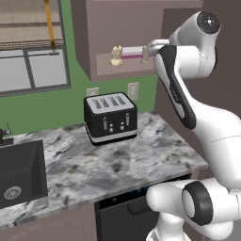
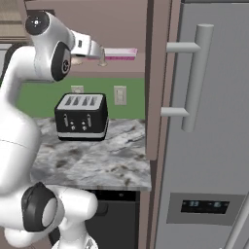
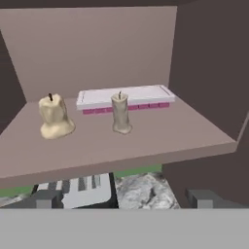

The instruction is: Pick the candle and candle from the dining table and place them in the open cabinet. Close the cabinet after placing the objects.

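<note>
Both candles stand upright on the shelf of the open cabinet (image 3: pixel 146 141). The squat cream candle (image 3: pixel 54 116) is at the left and the slimmer greyish-tan candle (image 3: pixel 120 113) is in the middle. My gripper (image 3: pixel 124 199) is open and holds nothing; it hangs just in front of the shelf's edge, apart from both. From the left base I see the cream candle (image 1: pixel 116 55), and the slim candle (image 1: pixel 145 54) right beside the gripper (image 1: pixel 148 48). The right base view shows the gripper (image 2: pixel 98 52) at the shelf. The dining table is out of view.
A flat pink-and-white box (image 3: pixel 124 96) lies at the back of the shelf. Below it, a black toaster (image 1: pixel 110 117) sits on the marbled counter (image 1: pixel 136 164), with a black sink (image 1: pixel 21 172) to the left. A steel fridge (image 2: pixel 209 146) with a bar handle stands on the right.
</note>
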Controlling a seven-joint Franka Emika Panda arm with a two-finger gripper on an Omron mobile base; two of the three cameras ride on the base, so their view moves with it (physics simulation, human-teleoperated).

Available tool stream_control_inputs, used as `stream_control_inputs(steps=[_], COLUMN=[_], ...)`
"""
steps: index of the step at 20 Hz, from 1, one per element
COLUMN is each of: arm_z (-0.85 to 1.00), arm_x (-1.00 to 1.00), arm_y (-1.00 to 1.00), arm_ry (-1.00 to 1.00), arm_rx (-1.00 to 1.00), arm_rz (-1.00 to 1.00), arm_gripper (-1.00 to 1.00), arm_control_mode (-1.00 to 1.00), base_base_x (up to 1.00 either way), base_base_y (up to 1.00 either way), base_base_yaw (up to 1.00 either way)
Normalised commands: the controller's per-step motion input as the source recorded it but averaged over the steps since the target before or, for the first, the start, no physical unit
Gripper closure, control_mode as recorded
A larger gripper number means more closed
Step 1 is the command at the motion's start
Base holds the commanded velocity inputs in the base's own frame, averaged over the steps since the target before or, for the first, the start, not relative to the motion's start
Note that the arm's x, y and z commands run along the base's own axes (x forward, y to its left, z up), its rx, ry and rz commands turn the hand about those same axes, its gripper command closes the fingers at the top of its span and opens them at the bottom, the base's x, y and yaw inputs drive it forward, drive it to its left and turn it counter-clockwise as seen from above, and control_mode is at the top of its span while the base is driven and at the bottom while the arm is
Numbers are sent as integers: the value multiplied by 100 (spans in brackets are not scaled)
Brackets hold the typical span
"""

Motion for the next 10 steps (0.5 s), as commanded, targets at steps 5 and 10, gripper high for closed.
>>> stream_control_inputs(steps=[5,10], arm_z=[13,2], arm_x=[-89,-95], arm_y=[0,0], arm_ry=[2,0], arm_rx=[3,6], arm_rz=[-1,-2], arm_gripper=[-100,-100], arm_control_mode=[-100,-100], base_base_x=[0,0], base_base_y=[0,0], base_base_yaw=[0,0])
